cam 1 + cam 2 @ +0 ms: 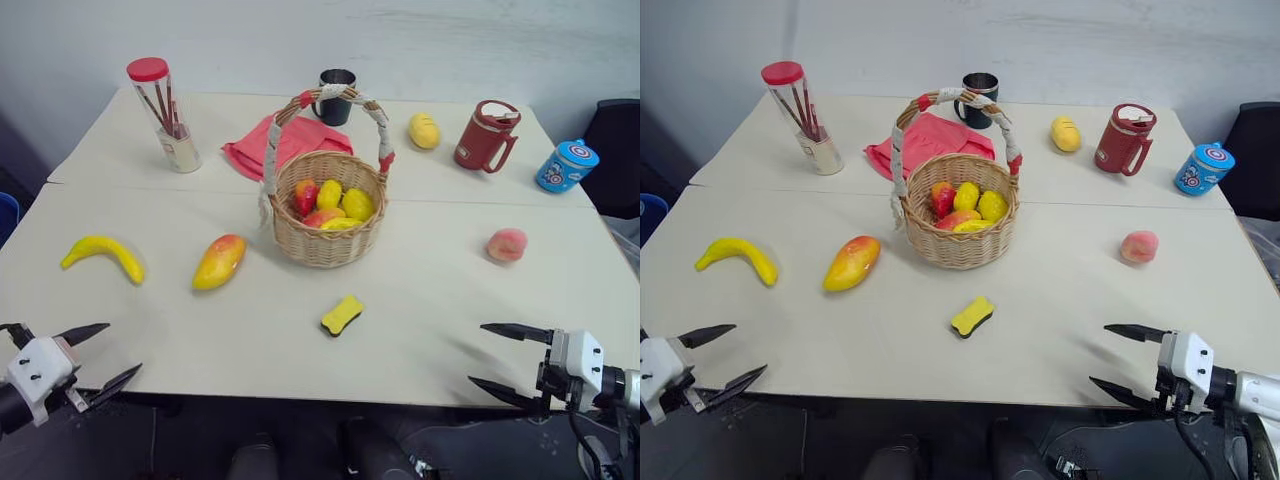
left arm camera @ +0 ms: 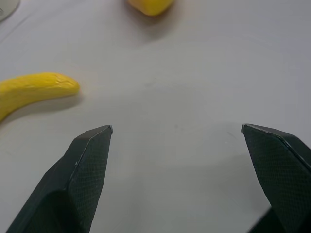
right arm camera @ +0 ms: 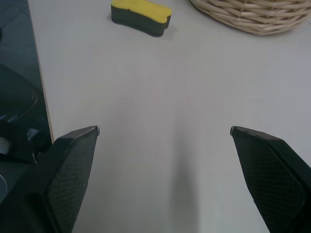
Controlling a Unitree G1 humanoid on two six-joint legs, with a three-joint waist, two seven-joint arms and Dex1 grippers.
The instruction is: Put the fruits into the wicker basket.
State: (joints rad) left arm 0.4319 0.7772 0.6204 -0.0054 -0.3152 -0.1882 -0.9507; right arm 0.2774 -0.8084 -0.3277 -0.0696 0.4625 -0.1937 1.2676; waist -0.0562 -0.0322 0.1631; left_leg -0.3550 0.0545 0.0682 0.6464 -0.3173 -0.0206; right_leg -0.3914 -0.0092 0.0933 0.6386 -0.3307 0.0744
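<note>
A: Can any writing or brand be read on the table (image 1: 430, 330)?

B: No lettering can be made out. The blue cup (image 1: 565, 165) at the far right carries a ring-and-star emblem on its lid, possibly a shield design, though it is too small to be read with certainty. The red lidded mug (image 1: 486, 136), the black mug (image 1: 336, 96) and the clear tube of sticks with a red cap (image 1: 163, 112) show no legible label.

A: How are the arms posed?

B: Both are held low at the near edge of the table. The left gripper (image 1: 98, 355) is seen at the near left corner, its two black fingers spread wide, with nothing between them. The right gripper (image 1: 505, 358) is seen at the near right corner, angled inward toward the middle, its fingers likewise spread wide and empty. Neither is touching any object.

A: Where are the task's things found?

B: The wicker basket (image 1: 325, 205) stands at the middle of the table, with small yellow and red fruits (image 1: 330, 202) already inside. The banana (image 1: 103, 254) lies at the left, and the mango (image 1: 219, 261) lies between it and the basket. The peach (image 1: 507, 244) rests well to the right of the basket. A yellow lemon-like fruit (image 1: 424, 130) lies behind, near the red lidded mug. A yellow sponge (image 1: 342, 314) lies in front of the basket, and a red cloth (image 1: 285, 142) is spread behind it.
</note>
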